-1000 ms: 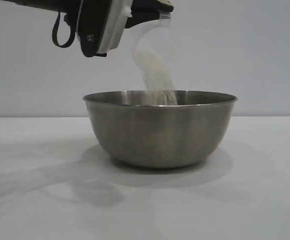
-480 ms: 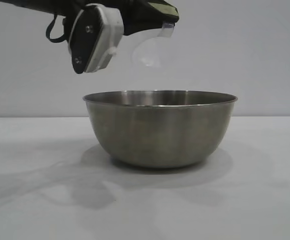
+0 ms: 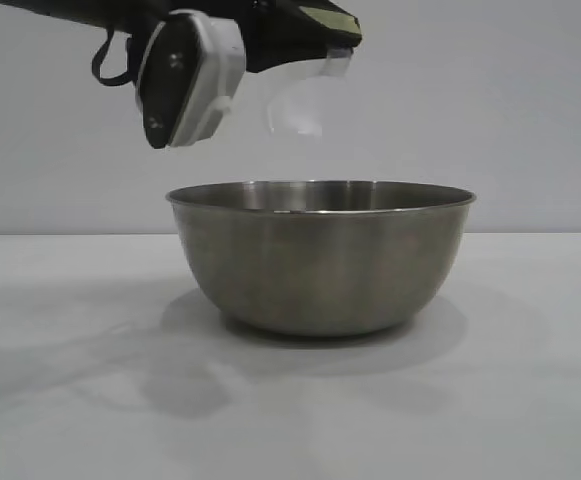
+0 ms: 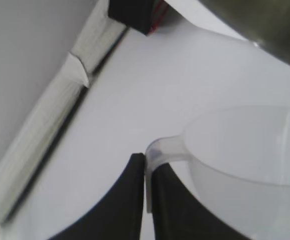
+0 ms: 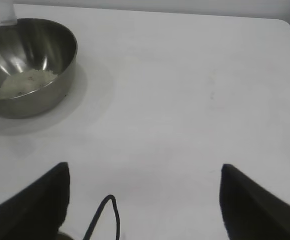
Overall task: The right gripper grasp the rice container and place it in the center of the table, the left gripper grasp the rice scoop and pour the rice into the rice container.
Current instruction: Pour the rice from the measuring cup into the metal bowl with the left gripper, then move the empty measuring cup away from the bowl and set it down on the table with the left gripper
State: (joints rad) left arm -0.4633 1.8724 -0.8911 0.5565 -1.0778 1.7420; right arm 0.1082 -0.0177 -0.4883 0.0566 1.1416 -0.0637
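**Scoop emptied over the bowl; what remains is a clean withdrawal**

The rice container (image 3: 320, 257) is seen standing on the table (image 3: 530, 400), roughly in the middle of the exterior view. A small heap of rice (image 5: 26, 81) is visible on its floor in the right wrist view. The rice scoop (image 3: 302, 97) is held above the bowl's rim, apart from it, and no grains can be made out inside its translucent wall. The left gripper (image 4: 147, 187) is clamped tight on the scoop's handle, the thin tab being pinched between both fingers. The right gripper (image 5: 145, 200) is parked well away from the bowl, its fingers spread wide and nothing held between them.

The pour is judged to be complete, so the step in hand is the righting and removal of the scoop. The cup is best levelled while it is over the bowl, so that any clinging grains are dropped inside rather than onto the table. The pinch on the handle should be kept firm, since the tab is narrow and a twist could be caused by a loose hold. The scoop should be lifted clear of the rolled rim before being carried sideways, so that the bowl is not knocked.
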